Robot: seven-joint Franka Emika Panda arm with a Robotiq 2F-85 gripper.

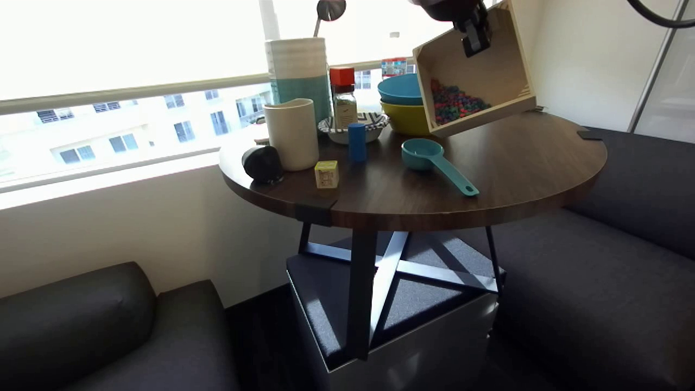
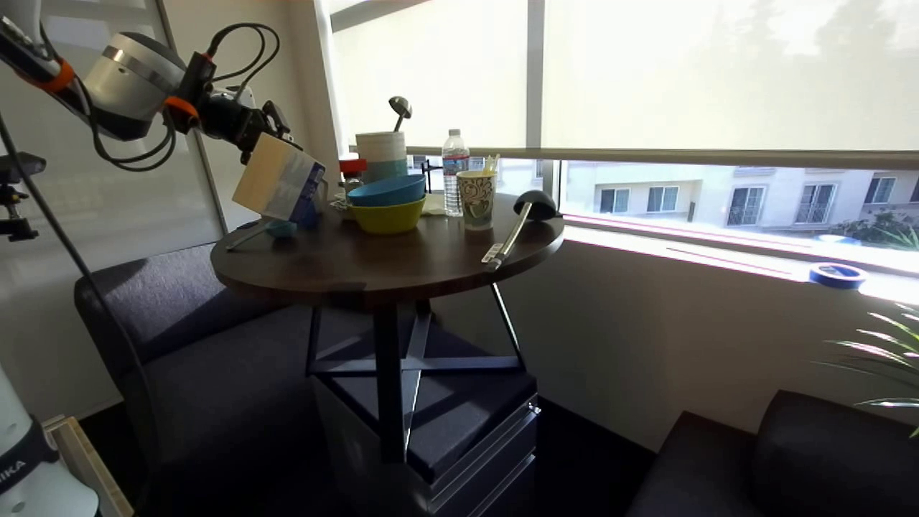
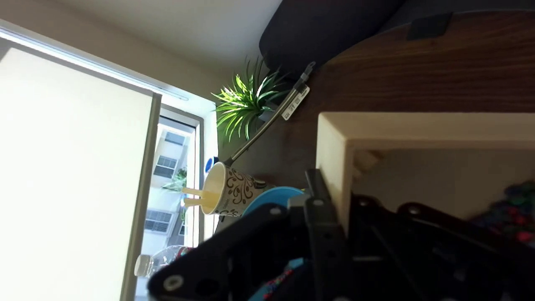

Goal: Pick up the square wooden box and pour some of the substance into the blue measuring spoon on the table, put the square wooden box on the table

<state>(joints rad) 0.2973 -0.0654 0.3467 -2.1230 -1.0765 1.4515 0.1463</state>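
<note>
Box [image 1: 472,70] tilted in air near spoon [image 1: 433,158]: spill risk.
Hand [image 3: 336,188] pinches one wall, above table [image 1: 532,157]; bits [image 1: 459,104] pooled in low corner. Tipping too fast would likely overrun spoon; one-wall grip could also let box twist.

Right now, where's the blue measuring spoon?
In an exterior view, the spoon lies on the table, right of the blue cylinder, below the tilted box.

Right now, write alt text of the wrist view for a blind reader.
A black pincer grips a pale wooden box of colorful bits by one wall. Behind are a dark table, patterned paper cup, plant and window blind.
</note>
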